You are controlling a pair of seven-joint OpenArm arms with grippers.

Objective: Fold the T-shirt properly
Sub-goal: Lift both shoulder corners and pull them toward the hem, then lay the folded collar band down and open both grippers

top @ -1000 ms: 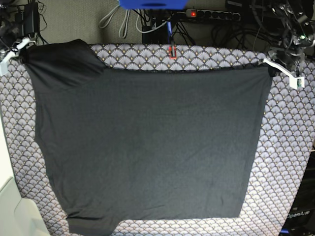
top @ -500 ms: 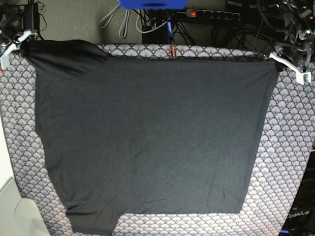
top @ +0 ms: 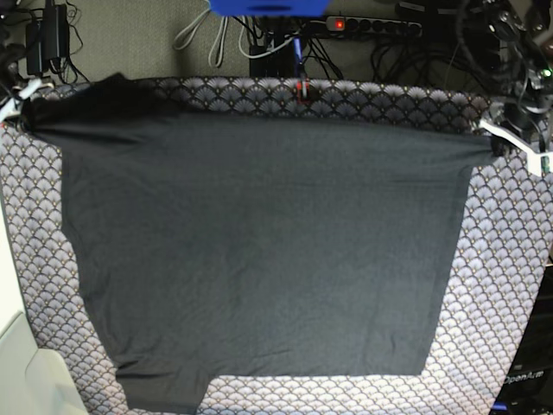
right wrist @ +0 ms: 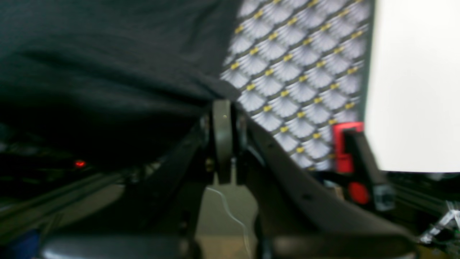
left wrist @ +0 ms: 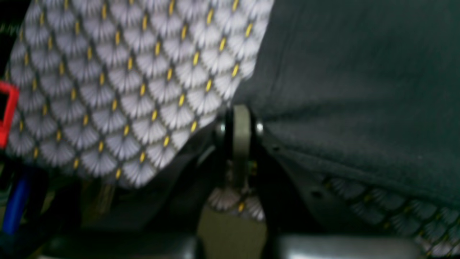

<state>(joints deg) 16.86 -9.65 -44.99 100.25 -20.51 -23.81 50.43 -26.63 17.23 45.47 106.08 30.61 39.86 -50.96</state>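
Note:
The dark grey T-shirt (top: 259,251) lies spread flat on the fan-patterned tablecloth (top: 505,259), plain side up, with its far edge pulled taut between my two grippers. At the shirt's far right corner my left gripper (top: 496,147) is shut on the fabric. In the left wrist view the left gripper (left wrist: 239,124) pinches the edge of the T-shirt (left wrist: 359,90). My right gripper (top: 22,109) is shut on the far left corner, by the bunched sleeve. In the right wrist view the right gripper (right wrist: 222,118) grips the T-shirt (right wrist: 107,54), which hangs in folds.
A red clip (top: 302,90) sits at the table's back edge. Behind the table lie a power strip (top: 371,26) and tangled cables. A white surface (top: 17,372) borders the left front corner. A black box (top: 529,380) stands at the right front.
Both grippers moved outward and toward the near side, holding the shirt's corners. The far edge is now stretched straight and the left sleeve is still bunched.

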